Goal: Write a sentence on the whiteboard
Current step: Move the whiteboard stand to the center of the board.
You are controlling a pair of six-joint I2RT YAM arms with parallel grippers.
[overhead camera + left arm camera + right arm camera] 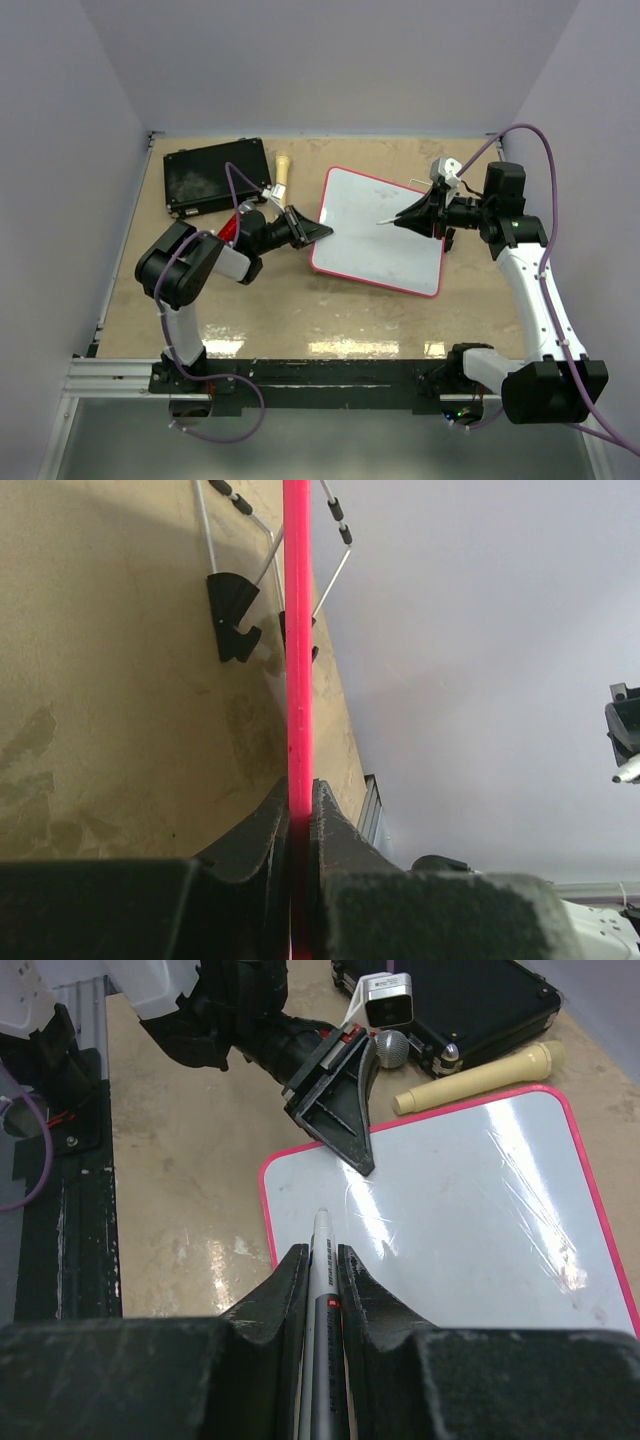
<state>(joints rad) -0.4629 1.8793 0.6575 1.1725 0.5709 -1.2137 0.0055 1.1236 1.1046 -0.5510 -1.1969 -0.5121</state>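
Right wrist view first: we see the right claw (pixel 320 1257) pressed together on a silver-grey marker (pixel 322 1235). Its two black fingers (pixel 285 1295) hug the barrel on either side, and the pale tip pokes out ahead of them. That tip sits over the whiteboard (pixel 470 1190), not far inside its red-pink rim. We cannot tell whether it touches the white surface. From above, we place the tip about midway across the board, a little toward its far edge, with the right arm reaching in from the board's right side. Facing it, the left claw (pixel 318 232) is pinched shut on the board's left edge, partway along that side. In the left wrist view the rim runs edge-on as a straight red line rising from between the two dark fingers (pixel 335 830), one on each face of the board. That edge is raised off the surface. The board itself is held above the tan table (pixel 300 310), in the right half and turned somewhat askew, its white face glossy with glare. Just beside its far left corner lies a cream handle (pixel 283 170), between the board and a black case (pixel 215 178). The case sits closed near the table's far left corner, well apart from the right claw.
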